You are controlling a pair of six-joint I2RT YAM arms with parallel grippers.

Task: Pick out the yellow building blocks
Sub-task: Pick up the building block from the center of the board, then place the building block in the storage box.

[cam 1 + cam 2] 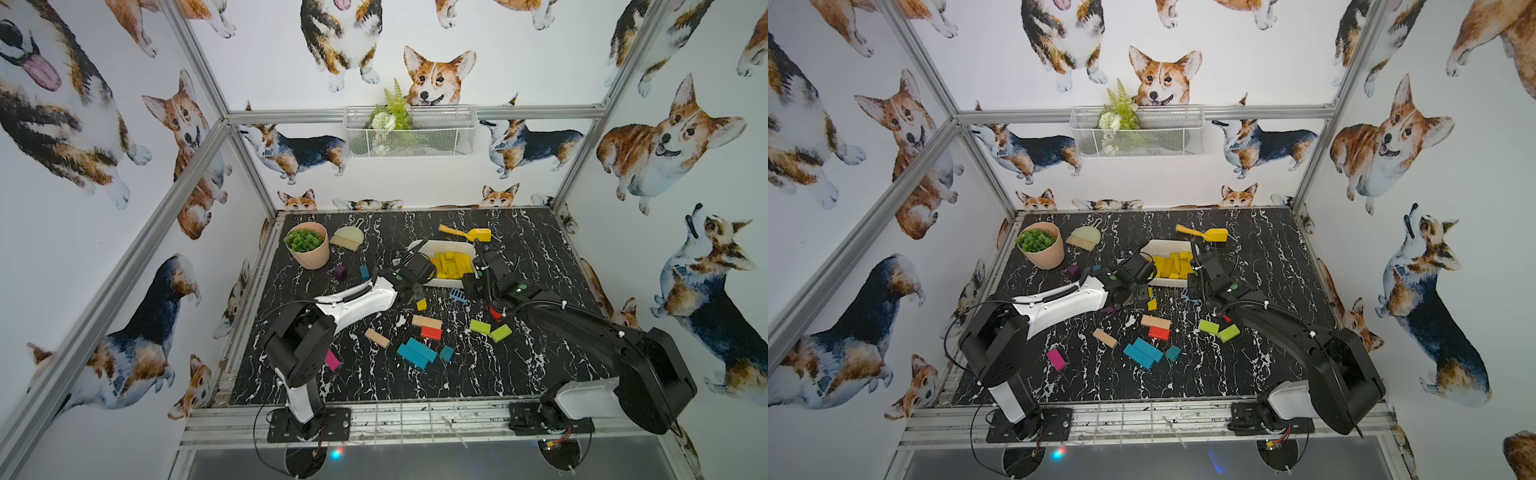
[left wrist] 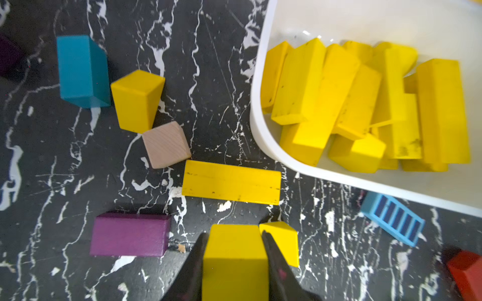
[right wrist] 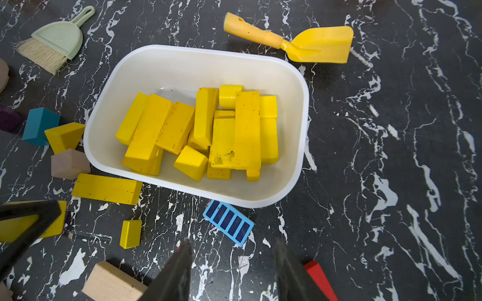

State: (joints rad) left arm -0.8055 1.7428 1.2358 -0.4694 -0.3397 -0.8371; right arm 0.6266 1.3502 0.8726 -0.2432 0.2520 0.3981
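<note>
The left wrist view shows the left gripper (image 2: 233,234) clamped on a yellow block (image 2: 234,268), a grip both top views hide. The right gripper (image 3: 233,242) gapes empty. Most yellow building blocks (image 3: 245,130) fill the white tub (image 1: 444,246), at 1 o'clock from the left gripper. A yellow bar (image 2: 230,182) lies just outside it.

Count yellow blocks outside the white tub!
4: a yellow wooden wedge beside the teal block, a long yellow bar near the white plastic tub, a small yellow piece beside a yellow block in the left jaws. Arms may hide more.
</note>
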